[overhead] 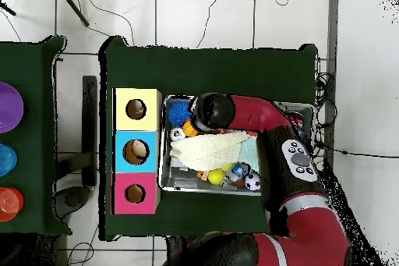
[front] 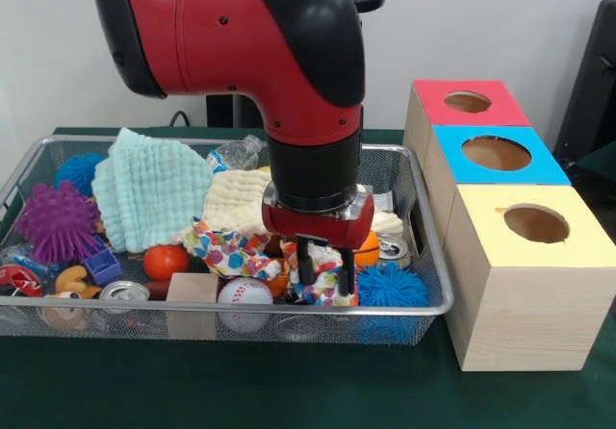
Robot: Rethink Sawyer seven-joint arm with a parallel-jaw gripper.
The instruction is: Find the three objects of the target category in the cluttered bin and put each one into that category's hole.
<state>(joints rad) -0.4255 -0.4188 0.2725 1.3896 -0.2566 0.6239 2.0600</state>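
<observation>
My gripper (front: 323,277) reaches down into the wire bin (front: 115,313), near its front right. Its fingers stand apart, open, either side of a bunched fold of a white cloth with coloured polka dots (front: 231,252). A cream cloth (front: 236,203) lies just behind it, and a mint green cloth (front: 149,193) is heaped at the back left. In the overhead view the arm's wrist (overhead: 212,111) hides the gripper, and the cream cloth (overhead: 206,150) spreads across the bin's middle. Three wooden boxes with round holes stand beside the bin: red top (front: 469,102), blue top (front: 496,153), yellow top (front: 535,223).
The bin also holds a baseball (front: 243,294), a wooden block (front: 191,300), a blue spiky ball (front: 390,286), a purple spiky ball (front: 58,222), an orange-red ball (front: 166,261), cans (front: 125,292) and a plastic bottle (front: 236,152). The boxes stand close against the bin's right wall.
</observation>
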